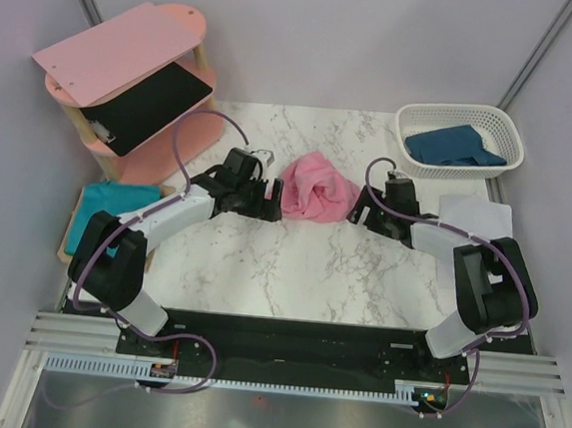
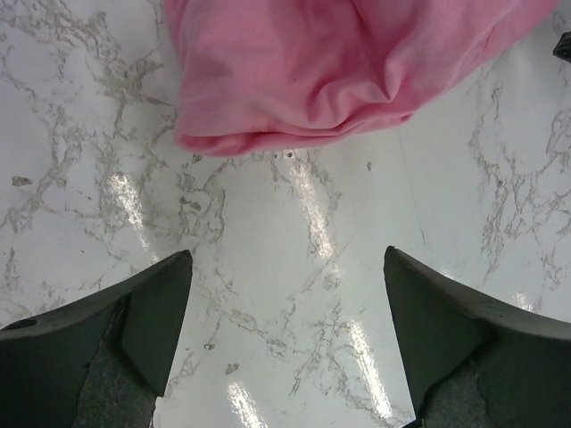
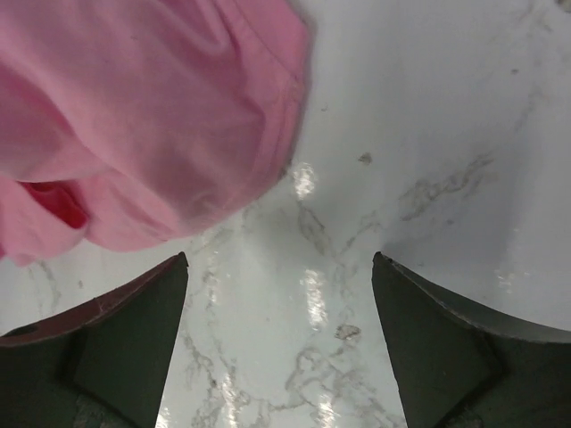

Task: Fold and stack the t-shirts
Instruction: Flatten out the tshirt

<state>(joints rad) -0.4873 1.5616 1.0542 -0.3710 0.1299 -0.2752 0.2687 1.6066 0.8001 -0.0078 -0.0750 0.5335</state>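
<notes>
Pink cotton sits bunched in the middle of the marble table in the top view: the pink t-shirt lies crumpled, not folded. The left gripper is just beside its left edge and the right gripper just beside its right edge, so the shirt lies between the two. The teal t-shirt lies at the table's left edge, below the pink shelf unit. The dark blue t-shirt lies in a white basket at the far right corner.

From the left wrist, the left gripper has its jaws spread wide with only bare marble between them. The pink t-shirt lies ahead of the fingertips, apart from them, its rolled hem facing the camera.

From the right wrist, the right gripper is likewise spread wide and grips nothing. The pink t-shirt lies ahead and to the left, its lower fold close to the left fingertip; I cannot tell whether they touch.
</notes>
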